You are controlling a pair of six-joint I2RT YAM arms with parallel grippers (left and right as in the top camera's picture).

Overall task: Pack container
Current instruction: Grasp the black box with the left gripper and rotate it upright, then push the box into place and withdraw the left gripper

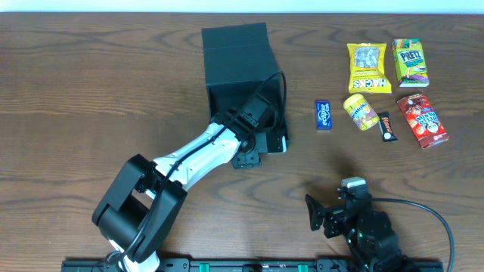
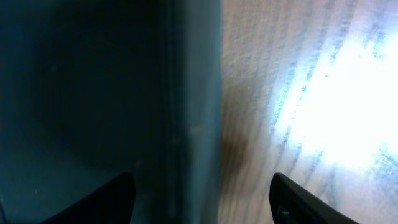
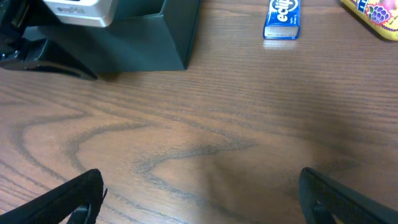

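Observation:
The black container (image 1: pixel 236 57) stands at the table's back centre, its flap raised at the far side. My left gripper (image 1: pixel 266 113) is at its front right corner. In the left wrist view the fingers (image 2: pixel 202 205) are open and straddle the container's front wall, one finger inside and one over the table. My right gripper (image 1: pixel 336 213) is open and empty, low over bare wood (image 3: pixel 211 199) near the front edge. The container's corner (image 3: pixel 143 43) shows at the top left of the right wrist view.
Snacks lie at the back right: a blue gum pack (image 1: pixel 323 115) (image 3: pixel 283 18), a yellow canister (image 1: pixel 360 111), a yellow bag (image 1: pixel 367 68), a green Pretz box (image 1: pixel 410 63), a red box (image 1: pixel 422 119) and a dark bar (image 1: pixel 386 126).

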